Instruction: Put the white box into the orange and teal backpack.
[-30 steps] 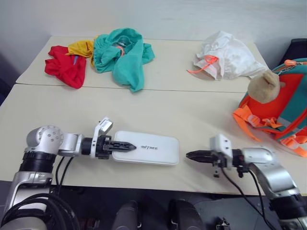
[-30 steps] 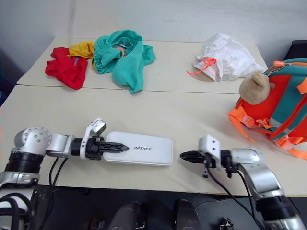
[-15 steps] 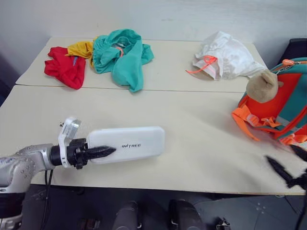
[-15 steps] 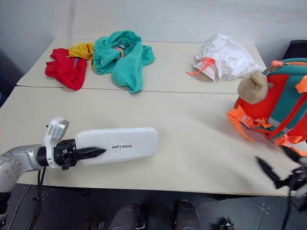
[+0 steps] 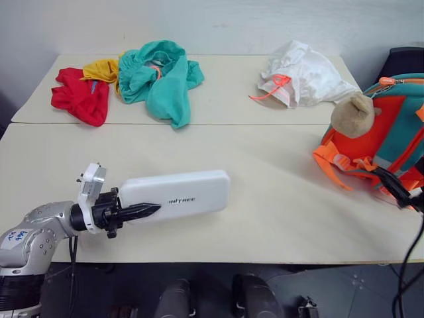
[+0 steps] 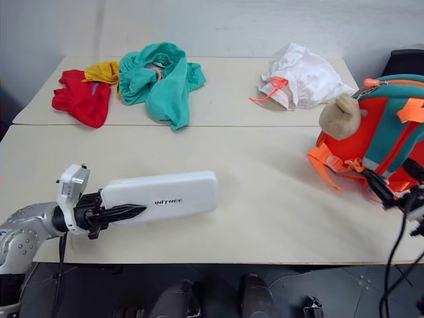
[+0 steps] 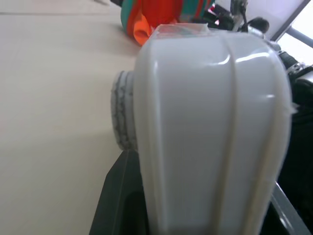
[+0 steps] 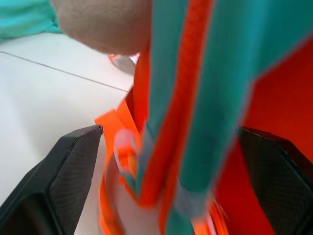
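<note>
Since a second ago my right gripper (image 6: 391,192) swung to the backpack (image 6: 381,132) at 3 o'clock, jaws wide; left gripper (image 5: 136,212) lifted the white box (image 5: 175,194) — rigid, slick, light, pinched endwise — now at 8 o'clock.

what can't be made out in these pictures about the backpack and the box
- Whether the orange and teal backpack is unzipped: its right side is cut off by the edge of both eye views, and the right wrist view is blurred.
- The far end of the white box: in the left wrist view its near end hides the rest.
- The first letter of the small dark lettering on the box: too small to read with certainty.
</note>
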`<state>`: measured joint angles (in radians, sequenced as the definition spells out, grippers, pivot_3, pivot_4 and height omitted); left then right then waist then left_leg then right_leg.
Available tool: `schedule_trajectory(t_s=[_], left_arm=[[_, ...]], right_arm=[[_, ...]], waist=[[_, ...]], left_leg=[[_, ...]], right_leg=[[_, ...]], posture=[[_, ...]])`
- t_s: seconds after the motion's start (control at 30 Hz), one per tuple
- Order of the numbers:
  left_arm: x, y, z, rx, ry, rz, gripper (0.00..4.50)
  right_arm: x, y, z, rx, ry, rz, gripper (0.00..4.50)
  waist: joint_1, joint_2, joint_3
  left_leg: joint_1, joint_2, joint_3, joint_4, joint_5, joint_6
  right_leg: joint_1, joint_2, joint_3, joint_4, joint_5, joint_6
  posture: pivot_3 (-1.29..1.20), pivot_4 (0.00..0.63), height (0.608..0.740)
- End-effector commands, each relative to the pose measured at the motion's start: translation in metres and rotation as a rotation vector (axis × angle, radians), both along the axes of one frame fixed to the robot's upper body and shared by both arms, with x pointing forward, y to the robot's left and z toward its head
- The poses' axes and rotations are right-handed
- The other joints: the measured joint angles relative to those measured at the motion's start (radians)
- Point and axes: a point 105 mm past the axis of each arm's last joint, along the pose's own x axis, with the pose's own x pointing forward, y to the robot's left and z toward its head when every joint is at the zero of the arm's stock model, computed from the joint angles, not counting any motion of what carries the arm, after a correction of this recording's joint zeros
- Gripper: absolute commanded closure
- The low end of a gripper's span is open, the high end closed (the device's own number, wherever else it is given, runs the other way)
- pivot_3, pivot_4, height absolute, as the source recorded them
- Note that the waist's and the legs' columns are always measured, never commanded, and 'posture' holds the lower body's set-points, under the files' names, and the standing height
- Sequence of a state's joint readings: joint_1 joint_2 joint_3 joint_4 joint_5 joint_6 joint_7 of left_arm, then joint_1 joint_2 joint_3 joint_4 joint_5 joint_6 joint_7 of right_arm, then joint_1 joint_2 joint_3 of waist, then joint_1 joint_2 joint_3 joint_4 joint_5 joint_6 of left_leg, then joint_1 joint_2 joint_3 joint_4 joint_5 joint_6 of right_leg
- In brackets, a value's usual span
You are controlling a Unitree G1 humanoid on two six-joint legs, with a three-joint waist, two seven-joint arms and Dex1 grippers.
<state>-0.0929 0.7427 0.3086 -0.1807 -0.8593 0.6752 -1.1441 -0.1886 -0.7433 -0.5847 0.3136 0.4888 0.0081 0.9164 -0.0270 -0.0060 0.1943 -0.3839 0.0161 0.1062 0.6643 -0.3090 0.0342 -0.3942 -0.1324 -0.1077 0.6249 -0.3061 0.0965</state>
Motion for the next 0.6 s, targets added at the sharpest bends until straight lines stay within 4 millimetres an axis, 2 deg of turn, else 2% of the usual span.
schedule_trajectory(t_s=[0.03, 0.2, 0.3, 0.4, 0.47, 0.57, 0.6], left_arm=[[-0.006, 0.001, 0.021, -0.086, -0.064, 0.029, 3.27], [-0.009, 0.004, 0.024, -0.143, -0.067, 0.107, 3.27], [-0.007, 0.014, 0.029, -0.188, -0.069, 0.196, 3.27], [0.000, 0.026, 0.033, -0.229, -0.068, 0.281, 3.27], [0.005, 0.034, 0.034, -0.243, -0.069, 0.325, 3.27], [0.013, 0.045, 0.036, -0.274, -0.058, 0.372, 3.27], [0.015, 0.046, 0.036, -0.276, -0.056, 0.379, 3.27]], right_arm=[[0.014, 0.008, 0.017, -0.024, -0.052, 0.046, 0.43], [0.029, 0.029, 0.023, -0.017, -0.078, 0.144, 2.06], [0.034, 0.055, 0.036, -0.013, -0.119, 0.252, 3.08], [0.035, 0.090, 0.048, -0.014, -0.133, 0.399, 3.90], [0.034, 0.112, 0.056, -0.003, -0.142, 0.487, 4.09], [0.025, 0.153, 0.064, 0.031, -0.144, 0.650, 4.14], [0.023, 0.161, 0.065, 0.038, -0.141, 0.679, 4.14]], waist=[[0.003, 0.000, 0.000], [0.002, 0.000, 0.000], [0.001, 0.000, 0.000], [-0.005, 0.000, 0.000], [-0.004, 0.001, 0.000], [-0.002, 0.001, 0.000], [-0.001, 0.000, 0.000]], left_leg=[[0.000, 0.000, 0.000, 0.000, 0.000, 0.000], [-0.001, 0.000, -0.001, 0.001, 0.000, 0.001], [-0.001, 0.000, -0.001, 0.001, 0.001, 0.001], [0.000, 0.000, -0.001, 0.001, 0.001, 0.000], [0.000, 0.001, 0.000, 0.001, 0.001, -0.001], [0.000, 0.001, -0.001, 0.001, 0.001, -0.001], [-0.001, 0.001, -0.001, 0.001, 0.001, -0.001]], right_leg=[[0.000, 0.000, 0.000, 0.000, 0.000, 0.000], [0.001, 0.000, 0.000, 0.001, 0.000, 0.001], [0.001, 0.000, 0.000, 0.001, 0.000, 0.001], [0.000, 0.000, 0.000, 0.001, 0.000, 0.001], [0.000, 0.001, 0.000, 0.002, 0.000, 0.001], [0.000, 0.001, 0.000, 0.003, 0.000, 0.001], [0.000, 0.001, -0.001, 0.003, 0.000, 0.001]], posture=[[0.00, 0.150, 0.740], [0.00, 0.150, 0.740], [0.00, 0.150, 0.740], [0.00, 0.150, 0.740], [0.00, 0.150, 0.740], [0.00, 0.150, 0.740], [0.00, 0.150, 0.740]])
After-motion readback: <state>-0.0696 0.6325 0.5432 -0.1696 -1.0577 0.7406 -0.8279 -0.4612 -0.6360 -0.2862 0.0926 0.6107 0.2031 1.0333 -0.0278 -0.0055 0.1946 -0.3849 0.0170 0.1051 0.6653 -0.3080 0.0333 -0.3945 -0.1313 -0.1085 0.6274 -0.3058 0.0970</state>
